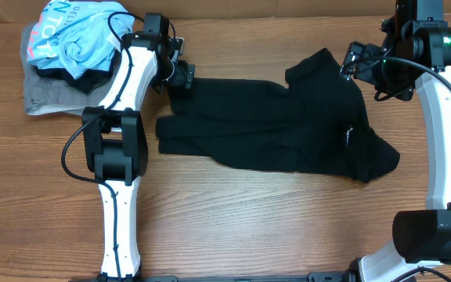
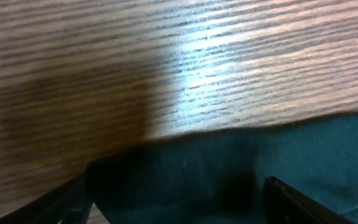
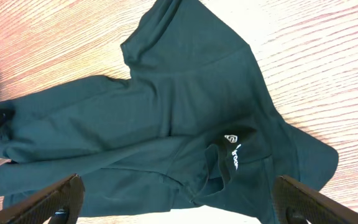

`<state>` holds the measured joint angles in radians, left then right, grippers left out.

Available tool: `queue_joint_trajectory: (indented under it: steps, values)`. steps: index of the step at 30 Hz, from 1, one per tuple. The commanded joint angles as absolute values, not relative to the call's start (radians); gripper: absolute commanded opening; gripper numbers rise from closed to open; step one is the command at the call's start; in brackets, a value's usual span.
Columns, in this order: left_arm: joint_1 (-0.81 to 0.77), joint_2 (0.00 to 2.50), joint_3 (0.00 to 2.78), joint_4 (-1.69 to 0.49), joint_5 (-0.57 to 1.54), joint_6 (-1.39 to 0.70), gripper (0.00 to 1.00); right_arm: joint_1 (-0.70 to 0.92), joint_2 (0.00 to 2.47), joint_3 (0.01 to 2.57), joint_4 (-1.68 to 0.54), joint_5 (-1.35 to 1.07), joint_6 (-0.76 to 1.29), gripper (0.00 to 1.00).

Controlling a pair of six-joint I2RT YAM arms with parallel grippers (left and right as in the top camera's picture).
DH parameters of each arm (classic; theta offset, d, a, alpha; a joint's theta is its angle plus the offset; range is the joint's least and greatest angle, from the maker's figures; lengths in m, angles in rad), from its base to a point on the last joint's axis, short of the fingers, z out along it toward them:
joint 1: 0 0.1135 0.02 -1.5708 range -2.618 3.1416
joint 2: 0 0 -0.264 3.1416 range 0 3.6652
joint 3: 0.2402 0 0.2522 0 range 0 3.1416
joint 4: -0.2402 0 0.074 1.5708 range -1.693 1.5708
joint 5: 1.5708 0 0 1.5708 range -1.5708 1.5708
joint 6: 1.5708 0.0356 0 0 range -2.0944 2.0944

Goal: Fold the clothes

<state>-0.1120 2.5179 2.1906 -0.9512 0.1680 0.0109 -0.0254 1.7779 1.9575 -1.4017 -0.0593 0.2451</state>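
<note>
Both spread apart: left gripper (image 1: 185,77) at the black shirt (image 1: 288,125) edge, right gripper (image 1: 354,59) over it.

Black shirt (image 3: 166,118): small round white logo (image 3: 230,138), with a short line of white lettering (image 3: 236,158) beside it, too small to read.
Light blue garment (image 1: 84,43): white and pink capitals (image 1: 45,35), creased; fragments "DEL" and "TOY", uncertain.

I read the black shirt (image 1: 288,125) as soft, matt cloth, lightly creased. The table (image 1: 249,227) is smooth wood grain with a glossy sheen, and the left arm (image 1: 128,74) looks like smooth white plastic.
</note>
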Motion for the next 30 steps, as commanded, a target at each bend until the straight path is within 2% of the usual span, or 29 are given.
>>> queue_joint_trajectory:
  steps: [1, 4, 8, 9, 14, 21, 30]
  values:
    - [-0.122, 2.573, 2.2, -0.944, 0.182, 0.017, 0.83, -0.027, 1.785, 1.963, -1.394, -0.046, 0.239, 1.0]
    - [-0.129, 2.595, 2.2, -0.941, 0.181, -0.001, 0.72, -0.027, 1.785, 1.963, -1.393, -0.046, 0.239, 1.0]
    - [-0.141, 2.616, 2.2, -0.945, 0.178, -0.001, 0.44, -0.027, 1.785, 1.963, -1.391, -0.045, 0.239, 0.99]
    - [-0.143, 2.616, 2.2, -0.945, 0.175, 0.0, 0.34, -0.027, 1.785, 1.963, -1.389, -0.045, 0.239, 0.99]
    - [-0.147, 2.614, 2.234, -0.966, 0.137, -0.009, 0.05, -0.027, 1.785, 1.963, -1.366, -0.044, 0.239, 0.98]
    - [-0.148, 2.597, 2.439, -1.111, 0.113, -0.052, 0.04, -0.027, 1.816, 1.963, -1.283, -0.046, 0.239, 0.95]
    - [-0.18, 2.588, 2.726, -1.294, 0.093, -0.13, 0.04, -0.027, 2.004, 1.963, -1.064, -0.045, 0.258, 0.94]
